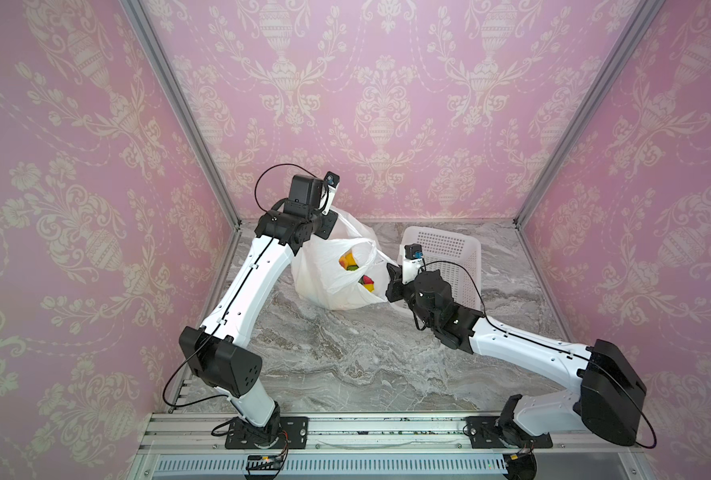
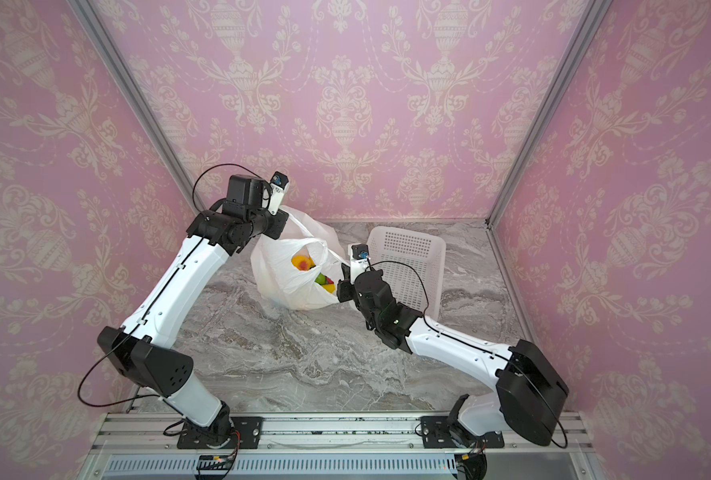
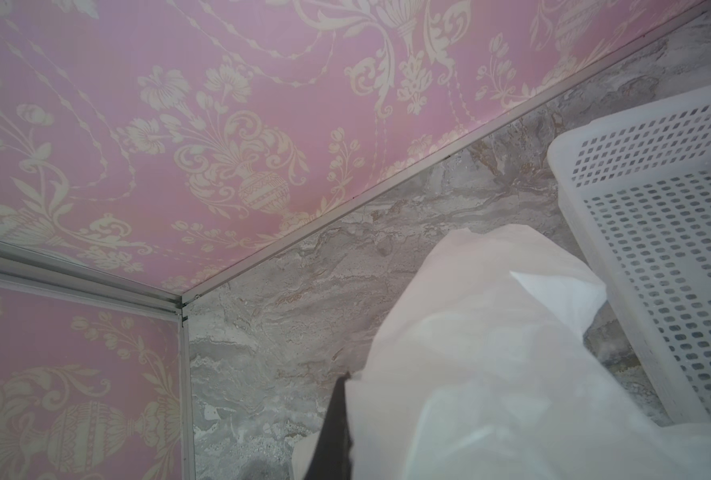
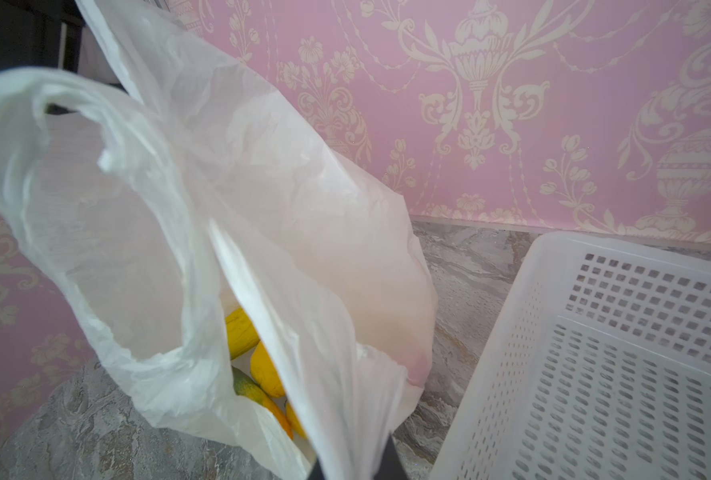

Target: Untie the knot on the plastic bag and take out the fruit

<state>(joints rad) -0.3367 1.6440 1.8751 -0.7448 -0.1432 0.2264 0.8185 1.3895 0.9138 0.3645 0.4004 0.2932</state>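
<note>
Gaping upward: plastic bag (image 1: 317, 279), upright

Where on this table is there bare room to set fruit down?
Widest bare patch: the marble table in front of the plastic bag, between the two arms. The basket looks empty too. Crowded at the back, where the left end effector and right end effector grip the bag beside the basket.

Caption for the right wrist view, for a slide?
Right claw pinching the plastic bag, fruit visible inside, basket beside.
</note>
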